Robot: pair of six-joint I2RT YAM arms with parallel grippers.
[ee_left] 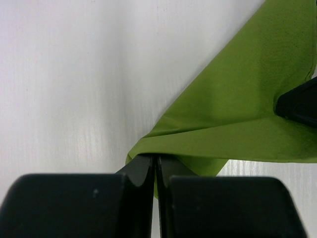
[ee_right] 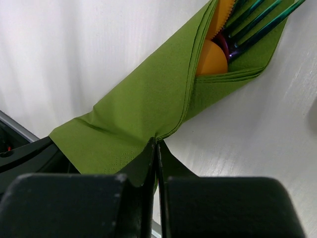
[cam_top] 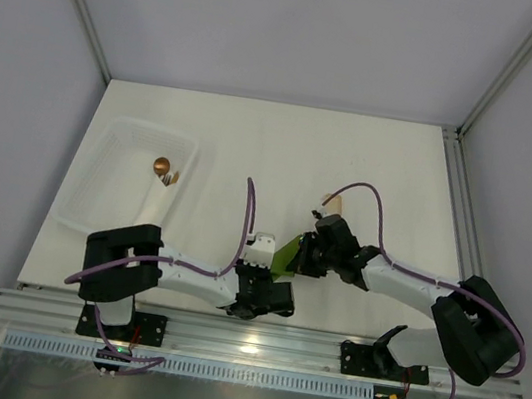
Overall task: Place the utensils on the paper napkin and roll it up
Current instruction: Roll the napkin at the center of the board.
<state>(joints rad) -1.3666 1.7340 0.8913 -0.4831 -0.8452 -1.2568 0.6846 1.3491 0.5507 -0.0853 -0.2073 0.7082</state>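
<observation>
Folded paper napkin [ee_right: 138,114], held at two edges.
The left gripper [ee_left: 156,166] and right gripper [ee_right: 156,148] clamp matte folds; glossy utensils [ee_right: 212,59] protrude.

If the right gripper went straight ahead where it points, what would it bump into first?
The green paper napkin: the right gripper is shut on its edge, so it would push straight into the paper. The utensils tucked inside lie farther off to one side, probably out of that line.
</observation>
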